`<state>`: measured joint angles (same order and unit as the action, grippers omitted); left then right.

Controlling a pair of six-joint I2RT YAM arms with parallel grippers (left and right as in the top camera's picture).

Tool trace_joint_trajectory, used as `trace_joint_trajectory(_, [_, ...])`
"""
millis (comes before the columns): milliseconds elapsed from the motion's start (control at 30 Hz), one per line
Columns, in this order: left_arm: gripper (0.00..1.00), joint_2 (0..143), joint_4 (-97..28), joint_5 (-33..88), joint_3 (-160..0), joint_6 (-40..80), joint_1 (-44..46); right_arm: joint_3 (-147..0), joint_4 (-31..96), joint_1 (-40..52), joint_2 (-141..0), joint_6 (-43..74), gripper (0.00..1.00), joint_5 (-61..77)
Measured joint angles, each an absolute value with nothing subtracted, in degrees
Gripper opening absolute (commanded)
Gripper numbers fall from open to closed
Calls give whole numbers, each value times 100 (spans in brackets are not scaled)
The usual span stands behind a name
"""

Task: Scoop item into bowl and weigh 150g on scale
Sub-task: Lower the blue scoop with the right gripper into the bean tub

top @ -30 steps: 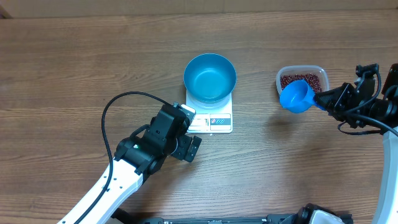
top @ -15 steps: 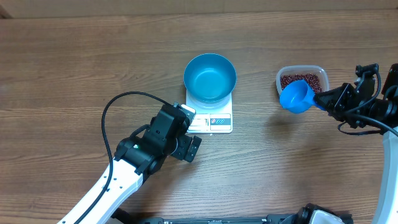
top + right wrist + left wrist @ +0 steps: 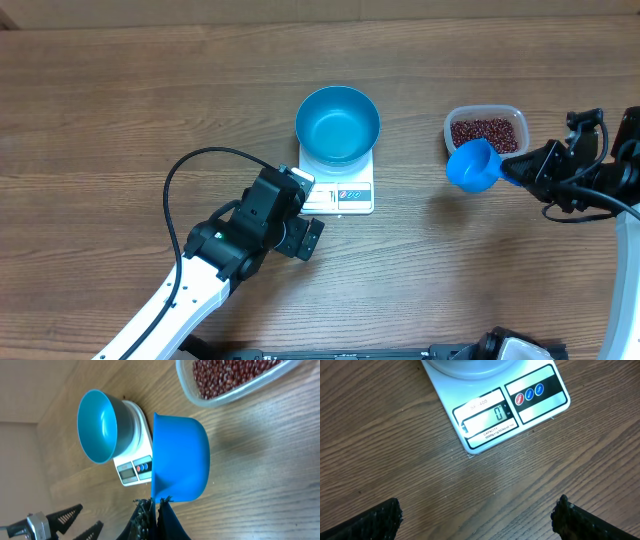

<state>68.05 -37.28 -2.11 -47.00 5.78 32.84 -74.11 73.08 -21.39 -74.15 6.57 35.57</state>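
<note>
The scoop [image 3: 473,166] has slid a little toward the left and the front of the worktop [image 3: 120,100] since a second ago. Then it overlapped the near corner of the tub [image 3: 512,112]; now it still overlaps that corner. The right gripper [image 3: 514,171] has shifted with it. Nothing else has moved.

The right gripper is clamped on the scoop's handle, its dark fingers [image 3: 161,519] pressed together around it at the bottom of the right wrist view. The scoop's cup points toward the middle of the worktop. From overhead its blue inside shows.

The beans [image 3: 486,132] lie as a dark red-brown layer in the clear tub, at the right side of the worktop, well apart from the scale [image 3: 352,195]. The bowl [image 3: 338,123] sits on the scale's platform near the centre, upright, and covers most of the back of the scale. Its smooth blue inside is visible from above and from the right wrist camera.

The left gripper [image 3: 475,522] hovers just in front of the scale's front left corner with its jaws wide apart and nothing between them. Only the two dark fingertips [image 3: 375,521] show at the lower corners of the left wrist view. That view looks down on the display [image 3: 489,416], which reads zero, with three round buttons [image 3: 530,393] beside it. A black cable [image 3: 175,190] loops over the worktop by the left arm.
</note>
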Motion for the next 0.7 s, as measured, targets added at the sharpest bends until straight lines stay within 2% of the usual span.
trace_joint_trajectory(700, [100,6805,-3728,-213,-4700,578,3284,-7411,7293,-2139,-7415,506,4,3559])
